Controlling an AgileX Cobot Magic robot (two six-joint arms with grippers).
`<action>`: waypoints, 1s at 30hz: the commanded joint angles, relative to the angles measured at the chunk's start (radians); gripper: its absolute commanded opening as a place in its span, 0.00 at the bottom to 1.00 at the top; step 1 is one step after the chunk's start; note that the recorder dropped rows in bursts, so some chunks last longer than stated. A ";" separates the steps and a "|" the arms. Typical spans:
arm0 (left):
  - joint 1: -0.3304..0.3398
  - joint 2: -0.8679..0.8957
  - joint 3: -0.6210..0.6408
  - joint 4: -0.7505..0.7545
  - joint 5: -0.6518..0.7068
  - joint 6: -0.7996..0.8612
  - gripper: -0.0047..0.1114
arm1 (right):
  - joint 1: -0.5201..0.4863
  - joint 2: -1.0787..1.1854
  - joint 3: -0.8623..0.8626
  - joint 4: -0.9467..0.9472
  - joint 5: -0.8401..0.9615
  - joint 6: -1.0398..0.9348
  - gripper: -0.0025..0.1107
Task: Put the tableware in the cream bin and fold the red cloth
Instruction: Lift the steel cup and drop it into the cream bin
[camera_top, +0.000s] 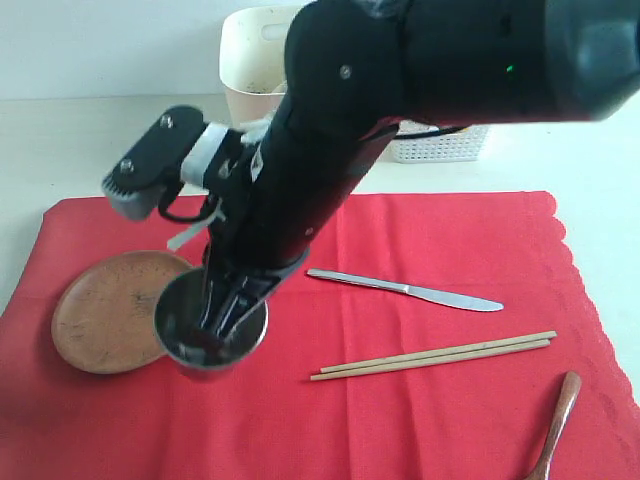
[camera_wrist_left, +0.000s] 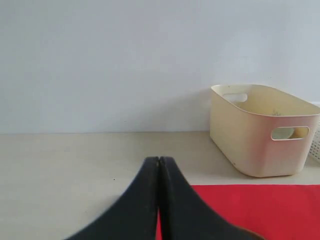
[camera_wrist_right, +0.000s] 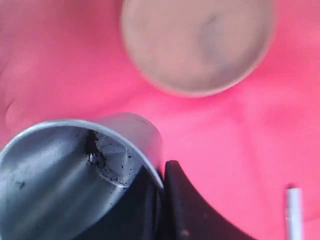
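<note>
My right claw is clamped across the rim of the cup, held in the air above the cloth; I judge it light, rigid, slick, best held by its wall.

The cloth is plain fabric, matt, with soft creases. The cup is shiny metal, its inside streaked with reflections and flecked with dark specks. The plate is brown wood with a dull, slightly mottled finish. The knife is polished metal, smooth and bright. The chopsticks are pale bare wood; the spoon is darker wood with a light sheen. The bin is smooth cream plastic, faintly glossy. The basket is white plastic lattice. The arm has a glossy black shell. The surface is pale and matt.
</note>
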 joint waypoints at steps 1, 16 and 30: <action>-0.005 -0.006 0.003 -0.004 0.004 0.000 0.06 | -0.078 -0.055 0.001 0.001 -0.147 0.012 0.02; -0.005 -0.006 0.003 -0.004 0.004 0.000 0.06 | -0.296 -0.042 0.001 0.031 -0.687 0.177 0.02; -0.005 -0.006 0.003 -0.004 0.004 0.000 0.06 | -0.359 0.147 0.001 0.251 -1.043 0.184 0.02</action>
